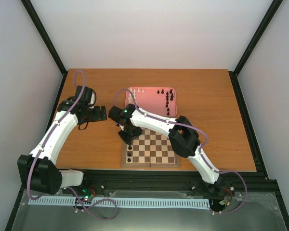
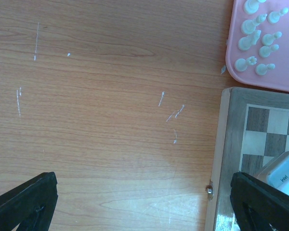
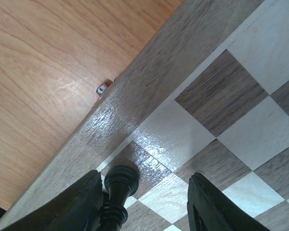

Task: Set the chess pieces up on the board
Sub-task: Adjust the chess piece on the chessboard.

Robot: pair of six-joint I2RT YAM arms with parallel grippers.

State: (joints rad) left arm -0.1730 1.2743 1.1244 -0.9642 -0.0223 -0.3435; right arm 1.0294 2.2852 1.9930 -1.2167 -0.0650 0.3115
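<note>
Right wrist: black piece (image 3: 119,191) upright (vertical)

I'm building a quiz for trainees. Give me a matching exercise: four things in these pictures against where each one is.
Things:
1. left tool
2. right tool
3. cream-white pieces
4. board

Places:
A. in the pink tray
B. open over bare table
C. between the tray and the arm bases
D. open over the board's left edge, a black piece beside one finger

Pairs: 1-B, 2-D, 3-A, 4-C
</note>
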